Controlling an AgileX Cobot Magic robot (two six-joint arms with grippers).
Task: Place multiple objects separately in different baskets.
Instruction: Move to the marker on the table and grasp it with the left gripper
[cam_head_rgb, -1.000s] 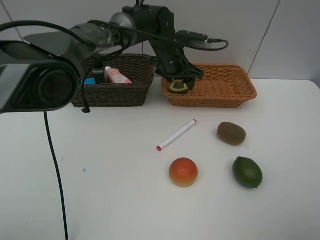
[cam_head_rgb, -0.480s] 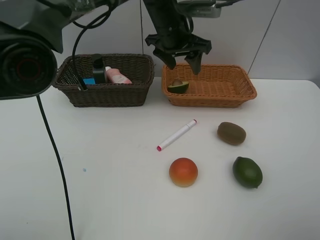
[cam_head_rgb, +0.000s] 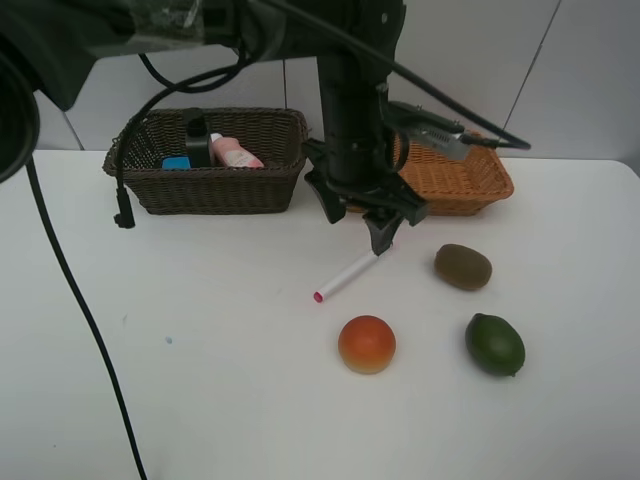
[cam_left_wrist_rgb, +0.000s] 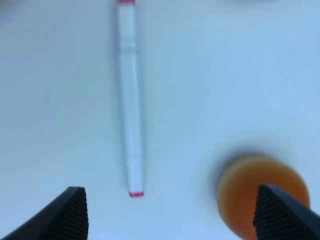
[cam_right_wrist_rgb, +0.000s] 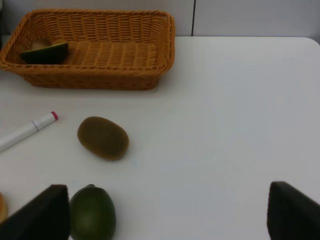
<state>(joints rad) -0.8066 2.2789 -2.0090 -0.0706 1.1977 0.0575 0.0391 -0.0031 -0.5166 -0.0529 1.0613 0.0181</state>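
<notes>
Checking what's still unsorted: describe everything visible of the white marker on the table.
The slim white marker with pink ends looks like smooth plastic, with a faint ring seam along its barrel. It lies flat and diagonal on the white table, which alone touches it, clear of the orange-red round fruit. The open left end effector hangs over it without gripping, covering one end in the high view.

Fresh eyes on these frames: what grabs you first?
The black left arm's open gripper hangs mid-table, over the white marker. Nearer the camera lie the loose orange-red fruit, kiwi and lime. The dark basket and orange basket sit at the back.
</notes>
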